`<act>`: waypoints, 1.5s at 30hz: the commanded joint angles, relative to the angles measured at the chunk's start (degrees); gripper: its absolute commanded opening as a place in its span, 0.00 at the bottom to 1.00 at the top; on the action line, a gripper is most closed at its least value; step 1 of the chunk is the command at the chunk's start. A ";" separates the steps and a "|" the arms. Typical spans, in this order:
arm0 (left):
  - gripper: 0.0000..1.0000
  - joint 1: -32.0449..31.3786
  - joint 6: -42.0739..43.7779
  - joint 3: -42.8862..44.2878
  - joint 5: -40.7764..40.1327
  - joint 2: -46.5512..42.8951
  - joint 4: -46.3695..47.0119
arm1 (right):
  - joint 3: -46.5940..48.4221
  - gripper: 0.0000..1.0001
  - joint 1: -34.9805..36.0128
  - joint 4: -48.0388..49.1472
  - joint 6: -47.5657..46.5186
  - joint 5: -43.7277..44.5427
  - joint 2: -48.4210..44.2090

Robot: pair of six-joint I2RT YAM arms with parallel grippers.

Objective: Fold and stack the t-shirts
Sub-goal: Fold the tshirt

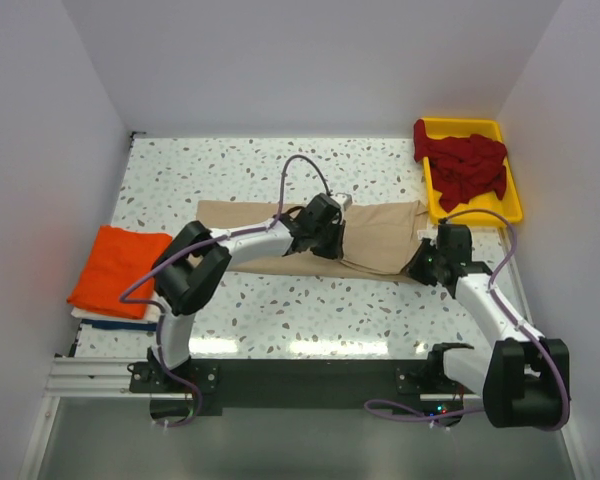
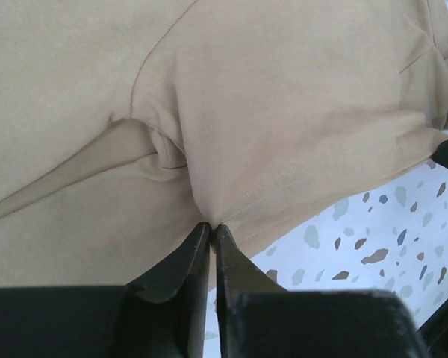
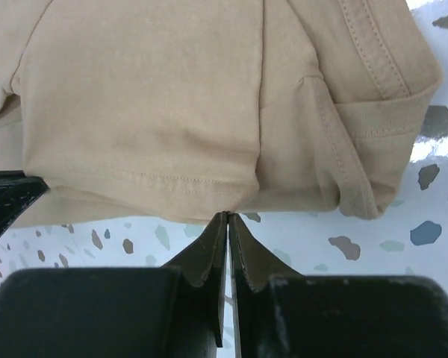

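With the beige trousers (image 1: 380,238) lying on the counter (image 1: 310,310) and the left hand (image 2: 211,228) and right hand (image 3: 228,218) each clamped on their hem, the 2 should lift level and fold together, keeping the cloth taut.

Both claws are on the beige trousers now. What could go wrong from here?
1. The left claw and right claw each pinch only the very hem of the beige trousers, so the cloth may slip out when lifted.
2. The left wrist view shows the cloth bunched into a crease near the grip; folding over it would likely leave a lump.
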 commanded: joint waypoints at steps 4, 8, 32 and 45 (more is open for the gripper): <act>0.36 0.59 -0.31 -3.04 0.55 -5.90 1.64 | -1.67 0.31 -0.09 -1.84 1.69 -1.73 -5.16; 0.44 2.09 0.22 -6.29 -0.76 -11.43 2.08 | 0.43 0.40 -0.01 -4.31 1.70 -1.29 -9.38; 0.27 5.25 4.26 -15.00 -20.02 -7.23 -3.63 | 21.79 0.44 8.43 4.04 3.37 8.11 32.00; 0.27 -0.36 -0.83 -21.95 -16.77 -11.89 -2.67 | 37.08 0.44 10.01 -2.89 -1.55 11.10 46.93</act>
